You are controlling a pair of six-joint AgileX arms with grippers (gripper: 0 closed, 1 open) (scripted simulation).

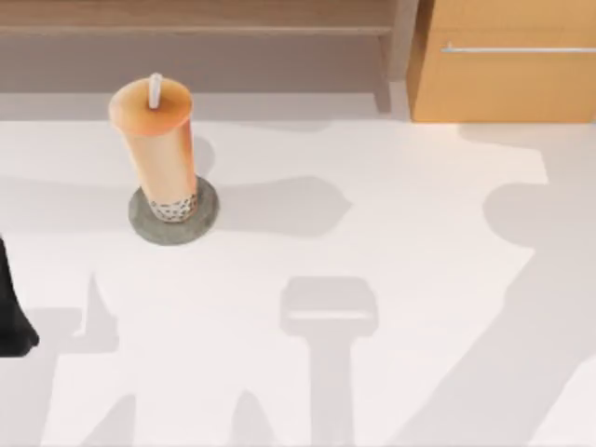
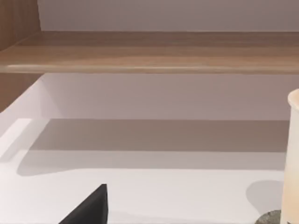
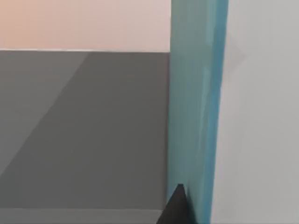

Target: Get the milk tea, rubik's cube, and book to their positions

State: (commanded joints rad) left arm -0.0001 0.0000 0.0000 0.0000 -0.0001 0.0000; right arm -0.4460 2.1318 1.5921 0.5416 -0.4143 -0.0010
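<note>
One item looks placed: the tall clear cup of orange-tan milk tea point(image 1: 158, 149) with orange lid and white straw stands upright on the flat mottled grey disc point(image 1: 147, 227) at the white table's point(image 1: 391, 372) left. My left gripper point(image 1: 14, 321) sits at the left edge, well apart; whether its fingers are spread I cannot tell. A careless sweep inward could topple the top-heavy cup.

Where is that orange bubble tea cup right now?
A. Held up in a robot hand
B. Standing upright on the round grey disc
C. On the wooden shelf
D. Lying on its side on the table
B: the milk tea stands upright, its base on the grey disc.
</note>
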